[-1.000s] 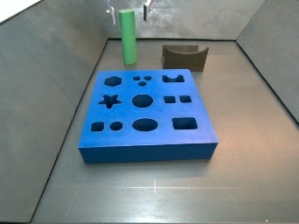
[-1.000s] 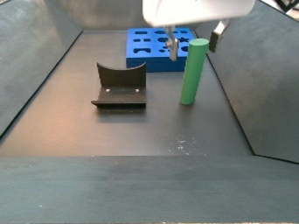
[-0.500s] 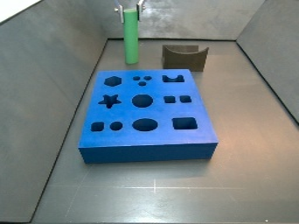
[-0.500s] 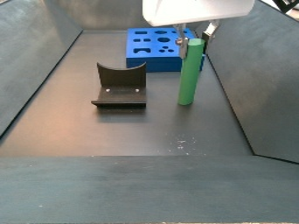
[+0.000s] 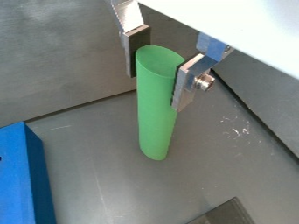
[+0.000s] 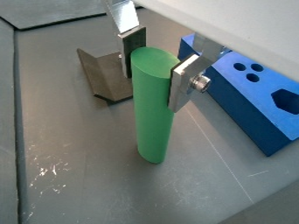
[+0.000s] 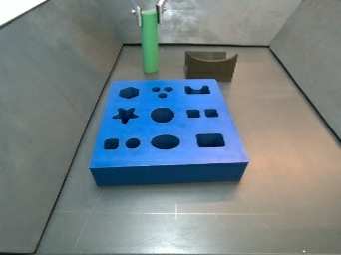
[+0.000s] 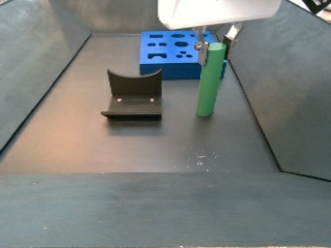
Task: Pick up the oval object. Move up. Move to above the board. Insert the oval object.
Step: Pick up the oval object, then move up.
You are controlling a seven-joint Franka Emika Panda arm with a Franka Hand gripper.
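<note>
The oval object, a tall green peg (image 7: 148, 50), stands upright on the floor behind the board's far left corner. It also shows in a side view (image 8: 207, 82) and in both wrist views (image 5: 156, 114) (image 6: 152, 114). My gripper (image 7: 147, 12) is at the peg's top, one silver finger on each side, shut on it; it shows in a side view (image 8: 215, 41) and in both wrist views (image 5: 158, 79) (image 6: 156, 79). The peg's foot rests on the floor. The blue board (image 7: 167, 171) lies flat with its cut-out holes up, also seen in a side view (image 8: 162, 60).
The dark fixture (image 7: 210, 63) stands behind the board's far right corner, beside the peg, and shows in a side view (image 8: 132, 95) and a wrist view (image 6: 103, 72). Grey walls close in the floor on all sides.
One second ago my gripper was at the peg's top with its fingers apart. It has stayed at the peg's top and the fingers have closed on it. The peg has moved slightly.
</note>
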